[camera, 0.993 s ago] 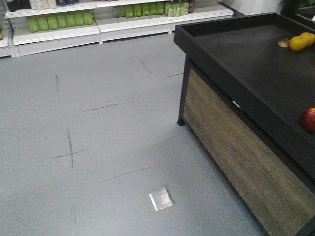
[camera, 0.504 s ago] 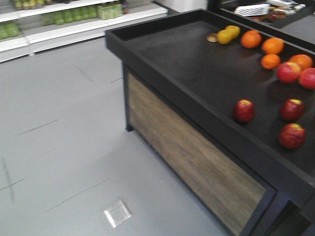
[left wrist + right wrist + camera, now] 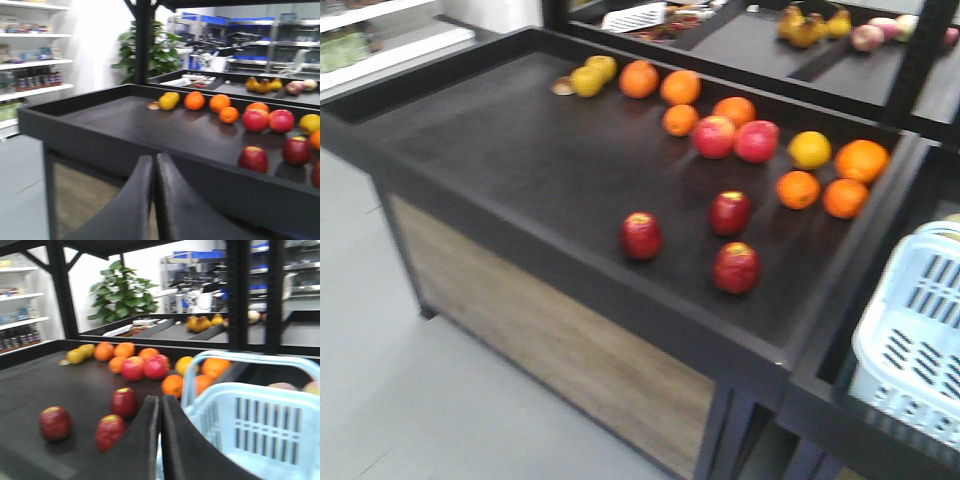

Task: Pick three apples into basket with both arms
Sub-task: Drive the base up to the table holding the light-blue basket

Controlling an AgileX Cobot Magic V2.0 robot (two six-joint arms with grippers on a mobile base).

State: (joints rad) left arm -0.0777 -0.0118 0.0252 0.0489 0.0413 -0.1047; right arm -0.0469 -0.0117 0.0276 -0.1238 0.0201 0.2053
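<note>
Three dark red apples lie on the black display table (image 3: 510,150): one at the left (image 3: 641,236), one behind (image 3: 730,213) and one nearest the front rim (image 3: 736,267). The pale blue basket (image 3: 910,300) stands to their right, in the neighbouring black section. My left gripper (image 3: 154,158) is shut and empty, out in front of the table's rim, with two apples (image 3: 253,159) (image 3: 296,150) beyond it to the right. My right gripper (image 3: 160,399) is also shut and empty, between the apples (image 3: 55,423) (image 3: 110,431) (image 3: 124,402) and the basket (image 3: 260,425).
Oranges (image 3: 680,88), two brighter red apples (image 3: 714,137) and yellow fruit (image 3: 586,79) lie further back on the table. A raised black rim (image 3: 570,270) runs round it. A black post (image 3: 236,295) rises behind the basket. Store shelves (image 3: 30,60) line the left wall.
The front view has swung right, from grey floor and the table's corner to the table top. All three apples and the basket have come into view.
</note>
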